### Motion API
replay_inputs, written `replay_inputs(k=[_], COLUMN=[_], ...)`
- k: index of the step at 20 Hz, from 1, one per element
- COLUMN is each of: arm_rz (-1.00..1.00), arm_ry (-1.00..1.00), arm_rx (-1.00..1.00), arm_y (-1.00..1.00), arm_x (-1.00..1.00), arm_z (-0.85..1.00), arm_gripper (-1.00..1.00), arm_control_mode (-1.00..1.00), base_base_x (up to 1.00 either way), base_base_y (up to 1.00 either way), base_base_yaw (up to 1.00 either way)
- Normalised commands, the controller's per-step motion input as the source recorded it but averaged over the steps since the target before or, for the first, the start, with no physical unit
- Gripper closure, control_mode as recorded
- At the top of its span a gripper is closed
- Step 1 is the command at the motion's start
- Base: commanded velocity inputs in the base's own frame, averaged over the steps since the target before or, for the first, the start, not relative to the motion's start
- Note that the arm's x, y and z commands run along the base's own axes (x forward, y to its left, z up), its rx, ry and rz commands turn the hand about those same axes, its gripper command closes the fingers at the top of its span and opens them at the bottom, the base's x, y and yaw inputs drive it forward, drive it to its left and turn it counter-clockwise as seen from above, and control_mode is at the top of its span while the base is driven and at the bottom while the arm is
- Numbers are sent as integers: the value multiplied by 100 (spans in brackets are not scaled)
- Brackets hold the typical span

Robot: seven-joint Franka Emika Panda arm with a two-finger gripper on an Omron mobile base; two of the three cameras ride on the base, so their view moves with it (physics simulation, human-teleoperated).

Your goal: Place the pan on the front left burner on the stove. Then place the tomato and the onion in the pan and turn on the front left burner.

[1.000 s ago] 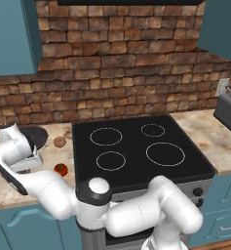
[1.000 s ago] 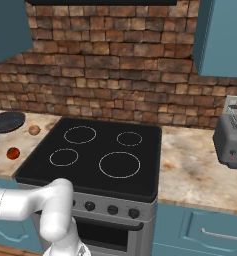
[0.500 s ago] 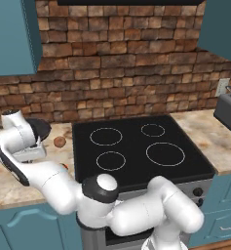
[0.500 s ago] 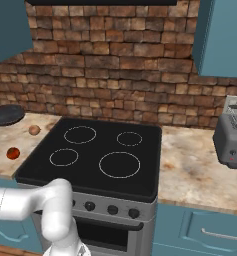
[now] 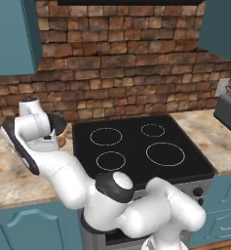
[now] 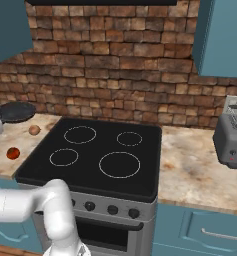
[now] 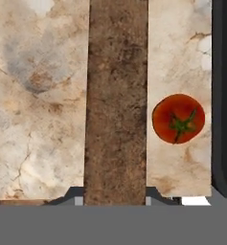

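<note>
None of the task's four steps reads as finished, though the first looks to be under way. Nearest the hand camera, the gripper (image 7: 115, 196) has its jaws drawn narrow on either side of a broad brown wooden bar, which I take to be the pan's handle (image 7: 116, 100); the two dark finger tips sit tight against its edges, so the pan seems to be held by that handle. Just beside the handle, apart from it, the tomato (image 7: 178, 118) lies on the mottled stone counter (image 7: 33, 95), near the black edge of the stove (image 7: 223, 95). In the right base view the tomato (image 6: 13, 153) is on the counter to the left of the stove, the onion (image 6: 34, 130) a little farther back, and the pan (image 6: 15, 111) farther still, near the brick wall (image 6: 115, 60); whether it rests on the counter or hangs above it I cannot tell. The front left burner (image 6: 64, 157) is bare. Left to do: carry the pan onto that ring, load both vegetables, and turn the knob.
</note>
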Motion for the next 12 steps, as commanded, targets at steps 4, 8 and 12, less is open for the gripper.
replay_inputs(k=[4, 8, 12], arm_rz=[-20, -23, -25], arm_ry=[0, 0, 0], arm_rx=[7, 5, 2], arm_y=[-57, -47, -40], arm_x=[-21, -22, -19], arm_z=[18, 4, 0], arm_gripper=[100, 100, 100], arm_control_mode=[-100, -100, -100], base_base_x=[0, 0, 0], base_base_y=[0, 0, 0], base_base_yaw=[0, 0, 0])
